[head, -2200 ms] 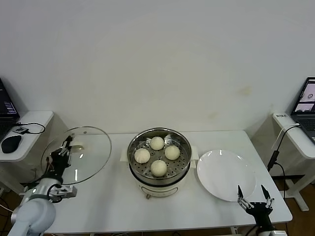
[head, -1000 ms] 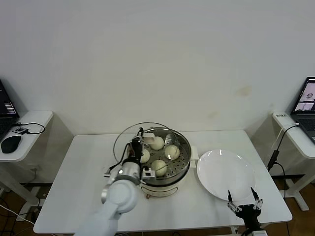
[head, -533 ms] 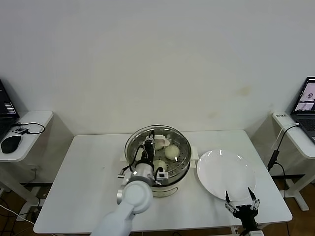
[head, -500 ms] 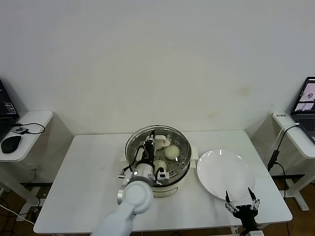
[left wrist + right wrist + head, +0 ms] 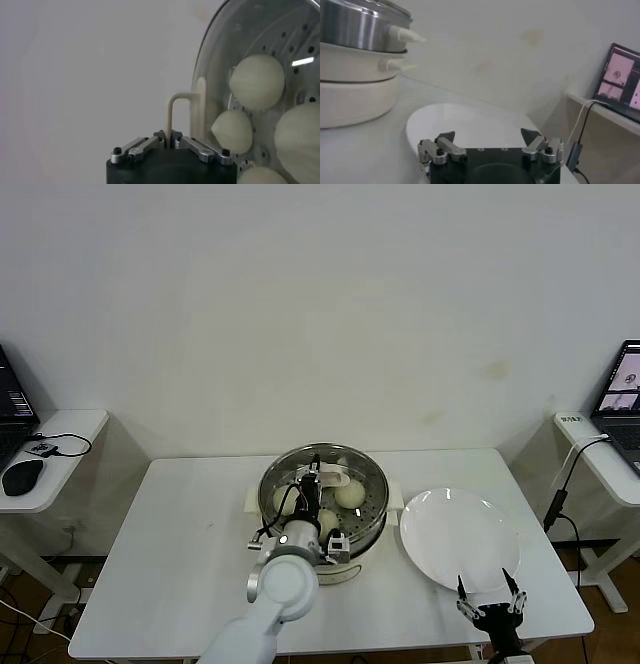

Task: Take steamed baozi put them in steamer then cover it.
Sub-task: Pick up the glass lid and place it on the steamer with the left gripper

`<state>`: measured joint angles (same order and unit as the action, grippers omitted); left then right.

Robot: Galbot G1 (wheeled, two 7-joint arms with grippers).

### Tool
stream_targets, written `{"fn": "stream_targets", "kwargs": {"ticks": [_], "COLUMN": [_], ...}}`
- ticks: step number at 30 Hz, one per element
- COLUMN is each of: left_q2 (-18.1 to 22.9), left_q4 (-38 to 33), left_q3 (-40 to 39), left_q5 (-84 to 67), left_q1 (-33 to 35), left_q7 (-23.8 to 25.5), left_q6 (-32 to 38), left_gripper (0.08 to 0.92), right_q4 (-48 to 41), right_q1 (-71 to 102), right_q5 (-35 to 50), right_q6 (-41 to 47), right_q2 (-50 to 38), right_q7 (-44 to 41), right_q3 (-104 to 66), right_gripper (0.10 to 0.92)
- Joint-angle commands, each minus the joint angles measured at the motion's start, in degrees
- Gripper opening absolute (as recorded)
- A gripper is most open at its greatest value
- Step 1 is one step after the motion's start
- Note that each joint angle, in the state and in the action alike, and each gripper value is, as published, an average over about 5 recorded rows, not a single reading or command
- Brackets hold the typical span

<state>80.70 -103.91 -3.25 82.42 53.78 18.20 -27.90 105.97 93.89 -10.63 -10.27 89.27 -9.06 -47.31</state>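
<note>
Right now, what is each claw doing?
Left claw: shut on the cover's handle, over the steamer.
Right claw: open, holding nothing, beside the white plate.

cover (image 5: 322, 479) carried from table, over steamer (image 5: 365, 524)

Left gripper (image 5: 318, 484) extended forward mid-table, jaws clamped shut; right gripper (image 5: 489, 604) parked low right, jaws spread
</note>
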Motion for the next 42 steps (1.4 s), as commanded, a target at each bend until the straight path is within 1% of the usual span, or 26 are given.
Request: {"fn": "stream_targets", "kwargs": {"ticks": [1, 18, 25, 27, 31, 36, 39, 42], "left_q2": [0.9, 1.9, 2.0, 1.6, -0.1, -4.4, -7.2, -9.0], "left_q4": [0.5, 2.2, 0.1, -1.4, -5.7, -14.3, -20.9, -26.4], "left_q3": [-0.1, 0.3, 0.3, 0.3, 0.4, 2.0, 5.3, 10.2], "left_q5": [0.7, 2.2, 2.6, 2.3, 0.3, -5.4, -12.9, -26.7], "left_q1": [0.2, 0.3, 1.2, 1.9, 4.3, 10.8, 16.7, 24.4], "left_q7": [-0.2, -1.3, -1.2, -1.1, -1.2, -3.0, -5.4, -10.7], "left_q6": [0.1, 1.0, 1.5, 1.4, 1.4, 1.4, 1.6, 2.6], "left_gripper": [0.145, 0.145, 0.153, 0.186, 0.296, 0.444, 0.530, 0.617], "right_q4": [-0.1, -0.3, -0.3, -0.3, -0.4, -0.4, -0.4, -0.3], "right_q1": [-0.1, 0.1, 0.1, 0.1, 0.1, 0.3, 0.6, 1.1], "right_q5": [-0.1, -0.2, -0.3, -0.3, -0.4, -0.4, -0.1, 1.0], "right_q6": [-0.1, -0.3, -0.2, -0.2, -0.2, -0.2, -0.3, -0.7], "right_q2": [0.0, -0.1, -0.2, -0.2, -0.2, -0.3, -0.7, -1.5], "right_q7": [-0.1, -0.3, -0.4, -0.5, -0.5, -0.5, -0.5, -0.6], "right_q3": [0.2, 0.4, 0.4, 0.5, 0.5, 0.5, 0.4, 0.5], "right_gripper": [0.823, 0.823, 0.823, 0.823, 0.823, 0.823, 0.823, 0.823]}}
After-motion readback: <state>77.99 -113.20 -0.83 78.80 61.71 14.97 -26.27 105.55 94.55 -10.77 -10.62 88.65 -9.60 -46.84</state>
